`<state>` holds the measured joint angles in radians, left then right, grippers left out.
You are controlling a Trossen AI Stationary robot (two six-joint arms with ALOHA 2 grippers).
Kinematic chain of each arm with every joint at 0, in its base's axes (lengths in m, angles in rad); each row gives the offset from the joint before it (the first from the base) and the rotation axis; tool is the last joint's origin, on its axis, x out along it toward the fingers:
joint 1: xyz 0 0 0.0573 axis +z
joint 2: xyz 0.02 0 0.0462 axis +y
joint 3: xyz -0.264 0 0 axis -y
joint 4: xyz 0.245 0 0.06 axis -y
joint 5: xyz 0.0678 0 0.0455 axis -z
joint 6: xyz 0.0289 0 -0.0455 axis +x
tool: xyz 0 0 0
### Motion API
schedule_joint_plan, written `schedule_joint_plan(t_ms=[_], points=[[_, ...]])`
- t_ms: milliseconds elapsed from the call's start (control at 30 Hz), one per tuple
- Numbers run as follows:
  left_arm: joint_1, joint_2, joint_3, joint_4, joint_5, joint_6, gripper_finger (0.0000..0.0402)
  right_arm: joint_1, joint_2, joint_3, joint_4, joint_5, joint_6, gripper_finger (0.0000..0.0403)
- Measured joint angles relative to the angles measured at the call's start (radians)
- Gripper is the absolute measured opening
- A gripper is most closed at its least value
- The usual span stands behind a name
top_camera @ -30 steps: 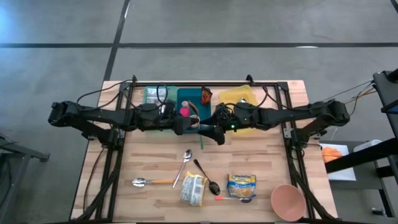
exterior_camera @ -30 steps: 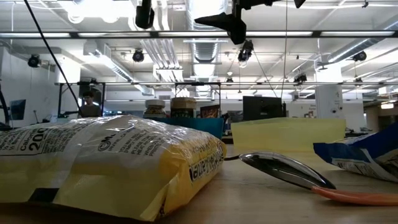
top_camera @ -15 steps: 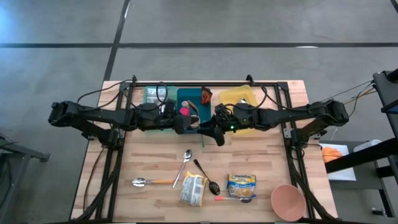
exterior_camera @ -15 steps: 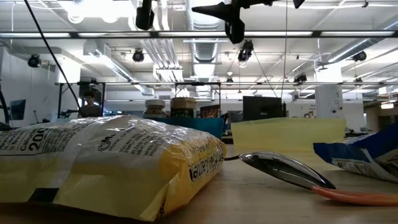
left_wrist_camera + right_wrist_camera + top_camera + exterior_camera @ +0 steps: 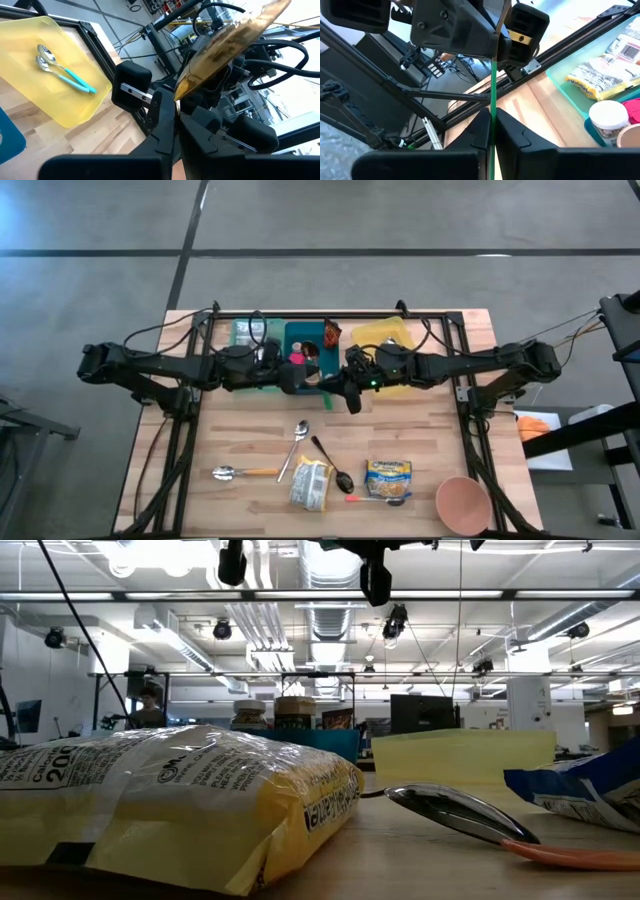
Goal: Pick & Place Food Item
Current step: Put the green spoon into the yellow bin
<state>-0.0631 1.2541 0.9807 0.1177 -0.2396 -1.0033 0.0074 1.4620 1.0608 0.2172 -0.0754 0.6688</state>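
A thin, flat food packet point(image 5: 227, 42), golden-brown on its face with a green edge point(image 5: 493, 85), hangs in the air between my two grippers, above the table's far middle. My left gripper point(image 5: 300, 377) comes from the table's left and is shut on it. My right gripper point(image 5: 342, 387) comes from the right and is shut on it too. In the low view the right gripper point(image 5: 375, 575) shows at the top, high above the table. My left gripper pinches the packet's lower end point(image 5: 180, 94) between its two fingers, coming about level from the table's left. The packet stands edge-on, slants away past the fingertips and is lifted clear of the table. My right gripper pinches the packet between its two fingers, coming about level from the table's right. The green edge point(image 5: 493, 102) runs straight out from between the fingers to the left gripper point(image 5: 495, 40). The packet is clear of the table.
A teal bin point(image 5: 300, 338) with food items and a yellow tray point(image 5: 385, 335) holding two spoons point(image 5: 60, 65) stand at the far edge. Nearer lie several spoons point(image 5: 297, 442), a yellow packet point(image 5: 310, 483), a blue packet point(image 5: 388, 477) and a pink bowl point(image 5: 463, 502).
My right gripper's fingers, wide apart a second ago, have shut on the packet that my left gripper holds. Both arms have stayed where they were.
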Motion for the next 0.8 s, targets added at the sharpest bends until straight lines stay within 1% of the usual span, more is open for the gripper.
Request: schedule_joint_plan(t_ms=[233,500,633,800], points=[[-0.001,0.0,0.001,-0.001,0.001,-0.019,0.0063,0.0,0.0,0.003,-0.015,-0.005,0.003,0.0009],[-0.001,0.0,0.001,-0.003,0.07,-0.057,0.0102,0.0,-0.019,0.01,-0.043,-0.008,0.005,0.0008],[-0.001,0.0,0.001,-0.003,0.092,-0.076,0.0133,-0.002,-0.029,0.014,-0.047,-0.008,0.001,0.0008],[-0.001,0.0,0.001,-0.003,0.154,-0.087,0.0179,-0.023,-0.057,0.014,-0.095,0.0,-0.02,0.0008]])
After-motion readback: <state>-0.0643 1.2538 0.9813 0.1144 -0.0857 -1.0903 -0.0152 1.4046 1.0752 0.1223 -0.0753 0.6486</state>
